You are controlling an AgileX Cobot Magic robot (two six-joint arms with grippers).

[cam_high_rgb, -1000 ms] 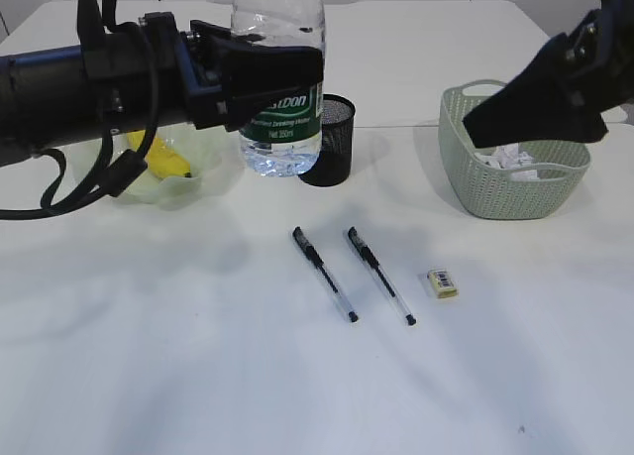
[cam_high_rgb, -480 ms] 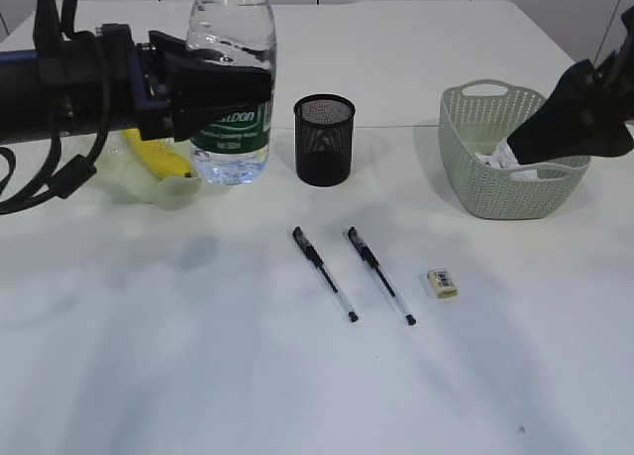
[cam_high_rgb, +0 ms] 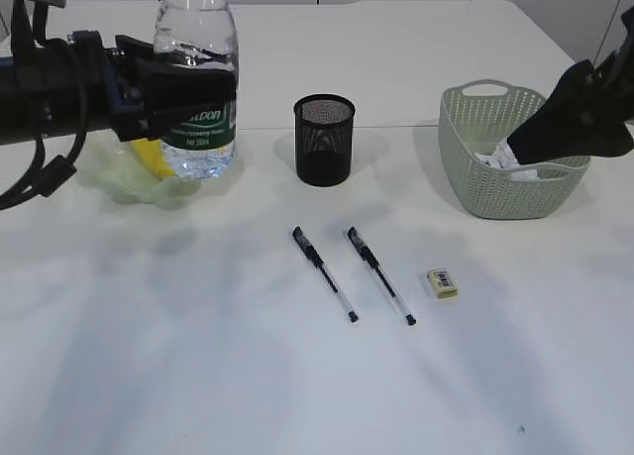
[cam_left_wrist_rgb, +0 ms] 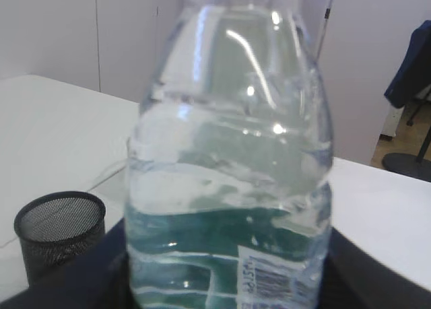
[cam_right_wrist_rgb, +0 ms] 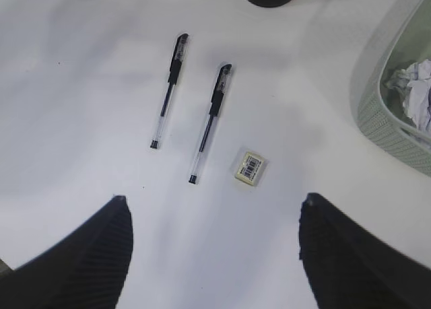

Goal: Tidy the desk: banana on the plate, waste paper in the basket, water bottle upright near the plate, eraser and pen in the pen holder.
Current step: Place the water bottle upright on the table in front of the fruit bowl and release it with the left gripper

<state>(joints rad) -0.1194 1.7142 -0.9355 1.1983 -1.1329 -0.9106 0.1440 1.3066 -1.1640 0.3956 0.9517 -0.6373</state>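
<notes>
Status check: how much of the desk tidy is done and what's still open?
Done: banana on the plate, crumpled paper in the basket. In hand: left claw holds the water bottle upright by the plate. Left: two pens and the eraser lie on the desk; the pen holder awaits them. Right claw is open, holding nothing.

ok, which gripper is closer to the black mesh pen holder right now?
Left. The left gripper, clamped on the clear water bottle, sits just left of the black mesh pen holder. The right gripper hangs open by the green basket, farther off.
</notes>
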